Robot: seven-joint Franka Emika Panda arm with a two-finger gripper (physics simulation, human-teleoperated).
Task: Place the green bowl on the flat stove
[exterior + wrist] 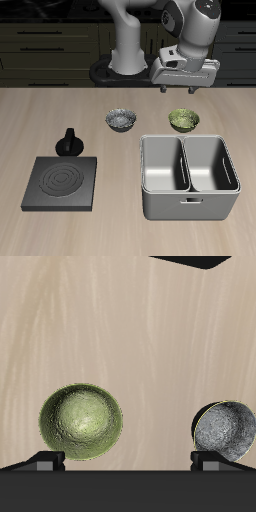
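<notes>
The green bowl [183,120] is small, round and olive-green, and stands upright on the wooden table just behind the grey bin. In the wrist view its mottled glossy inside [82,421] faces up. The flat stove [62,182] is a black square slab with pale rings near the table's front edge, far across the table from the bowl. My gripper [186,88] hangs in the air above the green bowl, open and empty. In the wrist view my gripper [128,461] has its fingertips [45,461] spread wide, clear of the bowl.
A grey-white speckled bowl [121,120] [225,428] stands beside the green bowl. A black control knob [69,143] stands just behind the stove. A grey two-compartment metal bin [190,175] sits in front of the green bowl.
</notes>
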